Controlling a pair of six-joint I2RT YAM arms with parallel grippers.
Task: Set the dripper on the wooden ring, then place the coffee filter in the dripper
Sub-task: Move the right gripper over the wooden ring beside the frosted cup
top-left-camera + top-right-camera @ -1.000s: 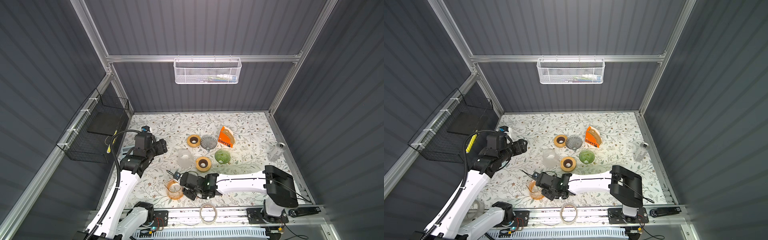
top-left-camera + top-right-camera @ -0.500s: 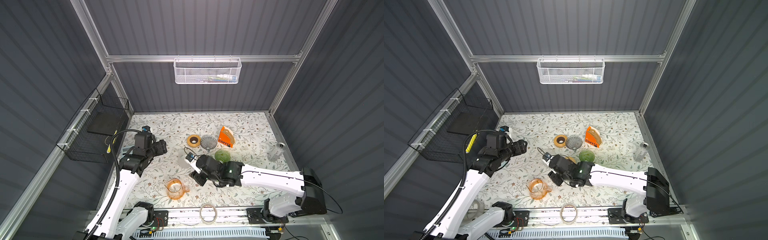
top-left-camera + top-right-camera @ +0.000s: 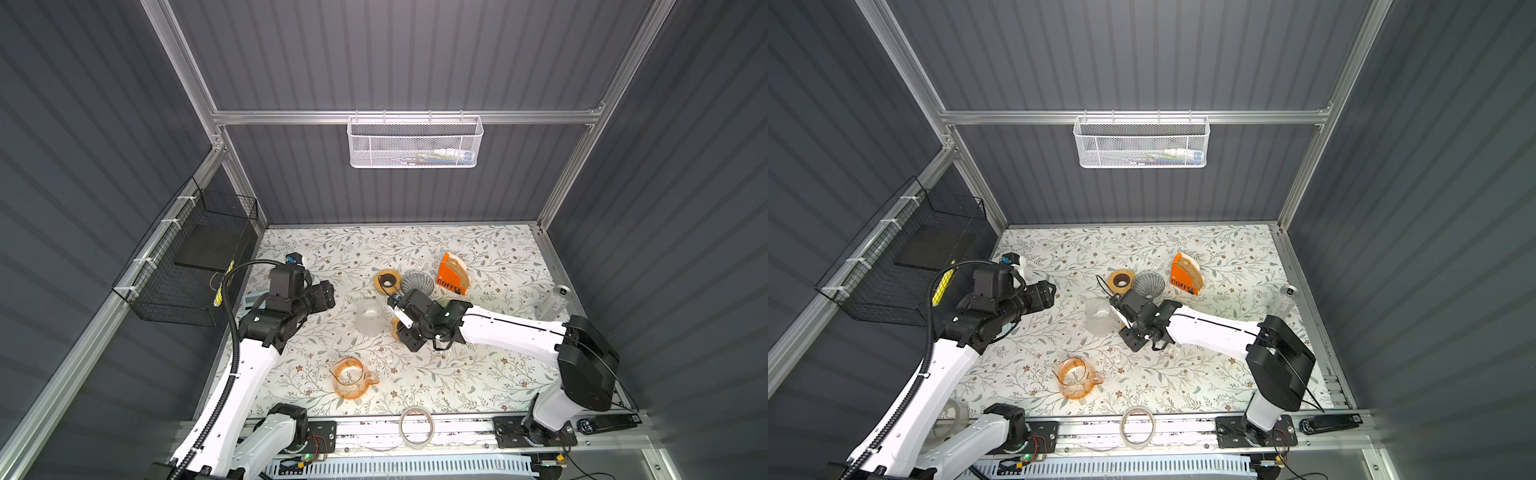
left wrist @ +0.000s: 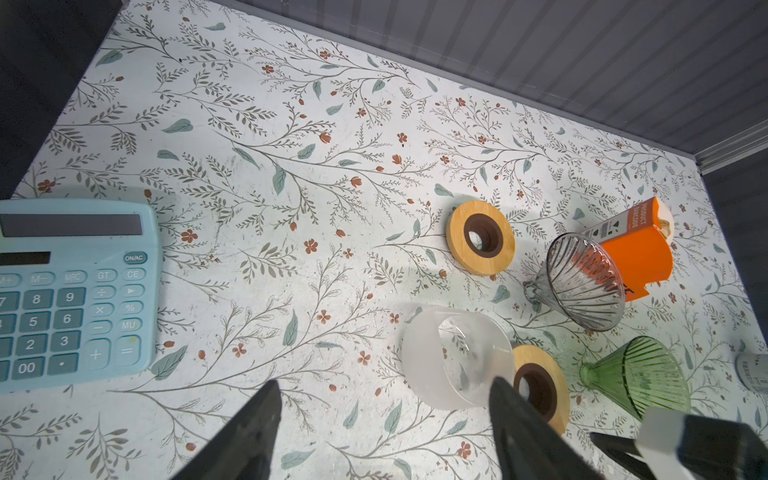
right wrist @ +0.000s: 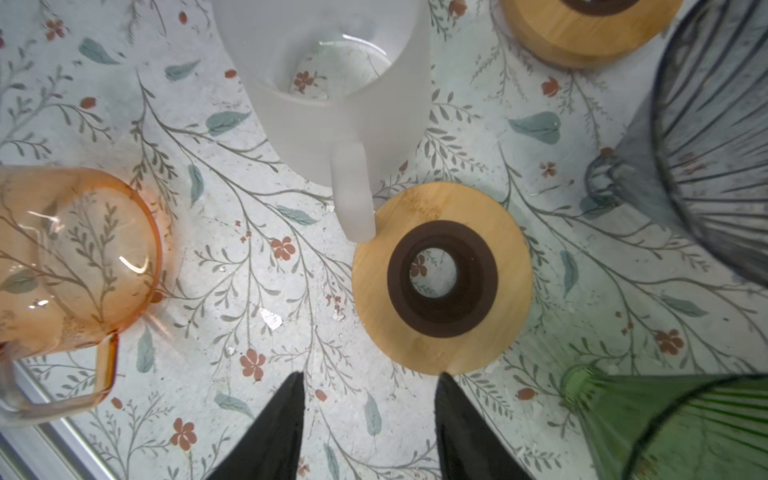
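— Where's the filter [image 3: 458, 266]?
— In the orange box [image 3: 449, 279], just right of the grey dripper [image 3: 417, 283].
— Grippers?
— Right gripper [image 5: 370, 376] part-open, empty, at the nearer wooden ring's [image 5: 442, 199] edge; left gripper [image 4: 384, 384] wide, empty, bare mat [image 4: 291, 166] beyond.

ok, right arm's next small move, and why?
Probably reach the right arm to the orange filter box: its jaws stand open and empty over a wooden ring, no filter is held yet, and the grey dripper beside the box looks empty.
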